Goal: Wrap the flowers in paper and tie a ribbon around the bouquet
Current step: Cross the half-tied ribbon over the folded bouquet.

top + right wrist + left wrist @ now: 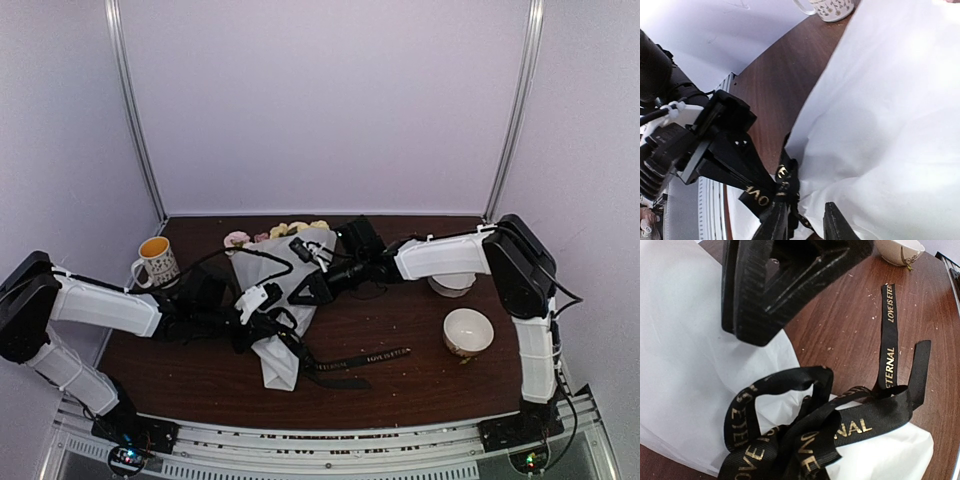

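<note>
The bouquet lies across the table's middle as a white paper (280,360) cone, with yellow and pink flowers (290,229) at its far wide end. A black ribbon (860,425) with gold lettering is looped and bunched around the cone's narrow part, and its two tails (365,358) trail right over the wood. My left gripper (266,322) is shut on the ribbon bunch. My right gripper (806,207) hovers over the knot (782,175) with its jaws apart, the ribbon against its left finger and paper showing in the gap. In the left wrist view its fingers (755,305) hang just above the loop.
A patterned mug (157,260) stands at the back left. A gold-rimmed white bowl (468,331) stands at the right, with another white bowl (450,284) behind it under the right forearm. Bare brown wood (850,325) lies right of the cone.
</note>
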Motion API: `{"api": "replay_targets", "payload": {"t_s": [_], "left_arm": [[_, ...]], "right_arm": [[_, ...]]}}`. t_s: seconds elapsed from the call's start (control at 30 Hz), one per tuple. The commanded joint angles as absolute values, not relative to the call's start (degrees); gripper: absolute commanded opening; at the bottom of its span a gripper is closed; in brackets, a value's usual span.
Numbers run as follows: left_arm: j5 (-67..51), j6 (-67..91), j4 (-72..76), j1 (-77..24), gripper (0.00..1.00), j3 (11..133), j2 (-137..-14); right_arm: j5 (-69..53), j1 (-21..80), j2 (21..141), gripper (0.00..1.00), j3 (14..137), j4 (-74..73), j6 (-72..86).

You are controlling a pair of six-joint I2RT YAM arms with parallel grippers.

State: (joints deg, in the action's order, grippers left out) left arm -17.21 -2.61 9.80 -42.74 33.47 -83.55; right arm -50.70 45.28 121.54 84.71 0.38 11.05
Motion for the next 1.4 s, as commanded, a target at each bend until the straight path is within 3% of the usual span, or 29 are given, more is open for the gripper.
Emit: {"api": "replay_targets", "payload": {"t_s": [0.0, 0.23, 0.4, 0.77, 1.37], "left_arm": [[-18.69, -2.11, 11.68, -42.59, 0.00, 34.69, -84.02], [-19.30, -2.11, 11.39, -42.54, 0.00, 34.99, -84.63], [-19.25, -2.02, 11.30, -42.54, 0.00, 35.14, -84.73], [-19.19, -2.11, 11.29, -42.59, 0.00, 34.78, -84.34], [-19.59, -2.16, 12.60, -42.18, 0.00, 33.46, -83.29]], "right_arm": [[-42.32, 46.07, 120.60, 0.26, 85.11, -8.10, 4.76], [-41.00, 47.03, 122.03, 0.22, 85.40, -8.22, 3.38], [-49.96, 47.75, 125.31, 0.22, 88.22, -8.15, 3.46], [-61.02, 47.74, 128.24, 0.25, 87.37, 7.57, 12.30], [-63.15, 48.65, 129.57, 0.25, 85.64, 19.96, 16.92]]}}
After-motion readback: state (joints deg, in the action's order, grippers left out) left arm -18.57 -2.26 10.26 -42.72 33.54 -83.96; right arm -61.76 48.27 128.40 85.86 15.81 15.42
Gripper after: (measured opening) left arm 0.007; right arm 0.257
